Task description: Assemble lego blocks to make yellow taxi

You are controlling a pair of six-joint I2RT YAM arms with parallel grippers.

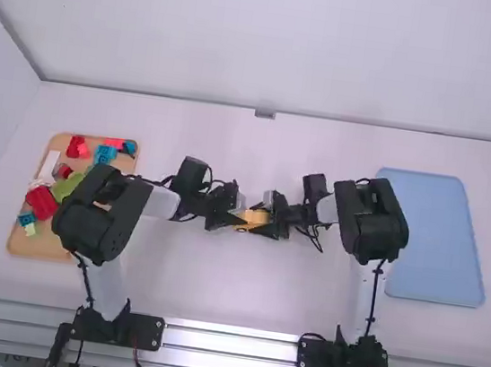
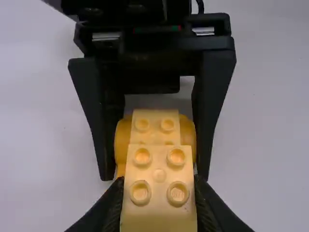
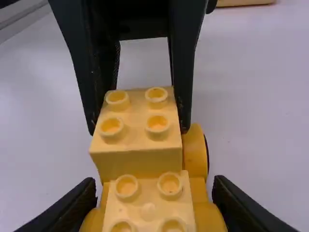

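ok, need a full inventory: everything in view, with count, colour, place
studded block: 1, yellow, clamped in the left gripper
round-sided piece: 1, yellow-orange with paler studded middle, clamped in the right gripper
wooden tray: 1, tan, table's left side
loose blocks: several, exact count unclear, mostly red, blue and green, on the wooden tray, partly behind the left arm
flat panel: 1, light blue, table's right side
table: 1, white, under everything
front rail: 1, silver, near edge
arms: 2, white and black, left and right
grippers: 2, black, face to face mid-table
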